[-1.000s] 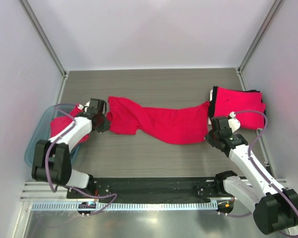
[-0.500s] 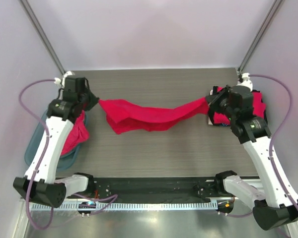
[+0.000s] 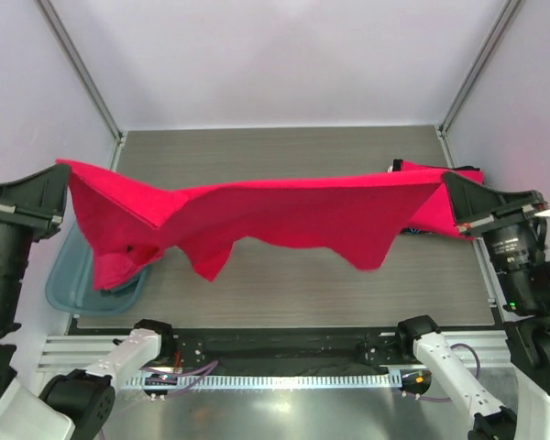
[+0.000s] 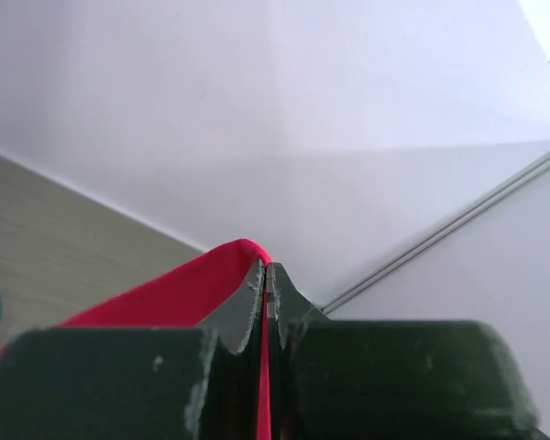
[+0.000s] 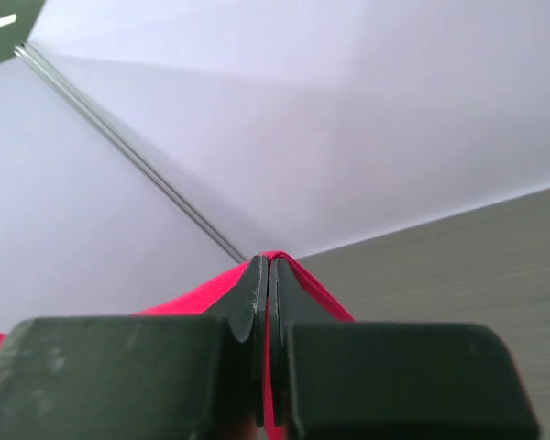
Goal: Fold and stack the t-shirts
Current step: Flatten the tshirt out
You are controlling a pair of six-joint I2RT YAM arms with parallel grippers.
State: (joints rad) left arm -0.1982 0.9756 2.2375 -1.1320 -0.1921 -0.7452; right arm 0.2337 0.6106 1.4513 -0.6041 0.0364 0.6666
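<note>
A bright red t-shirt (image 3: 284, 215) hangs stretched in the air across the table, pulled taut between both raised arms. My left gripper (image 3: 66, 167) is shut on its left end, and in the left wrist view the red cloth (image 4: 165, 293) is pinched between the closed fingers of the left gripper (image 4: 267, 268). My right gripper (image 3: 445, 176) is shut on the right end, and in the right wrist view the cloth (image 5: 192, 293) folds over the tips of the right gripper (image 5: 270, 261). A folded red t-shirt (image 3: 437, 218) lies at the back right, partly hidden behind the held one.
A translucent teal bin (image 3: 69, 275) stands at the table's left edge with more red cloth (image 3: 115, 266) in it. Both arms rise tall at the frame's left and right sides. Grey walls with metal posts close in the wooden table (image 3: 284, 284).
Both arms have risen high and spread apart. The red t-shirt went from lying bunched on the table to hanging stretched in the air between the two grippers.
</note>
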